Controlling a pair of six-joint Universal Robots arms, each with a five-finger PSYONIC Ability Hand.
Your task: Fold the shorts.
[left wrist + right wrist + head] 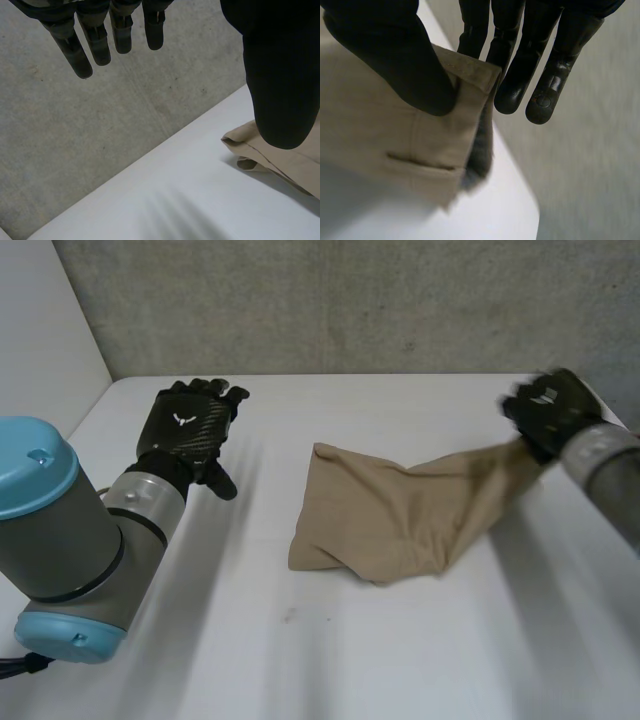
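Tan shorts lie bunched on the white table, with one end stretched up and to the right. My right hand is raised at the table's right side and pinches that end. In the right wrist view the thumb presses the tan shorts' waistband corner against the fingers. My left hand hovers over the table's left side, well apart from the cloth, fingers straight. In the left wrist view its fingers and thumb are spread, and an edge of the shorts lies beyond the thumb.
A grey concrete wall stands behind the table's far edge. A white panel closes off the left side. My left arm's grey joint with its light-blue cap is in the near left.
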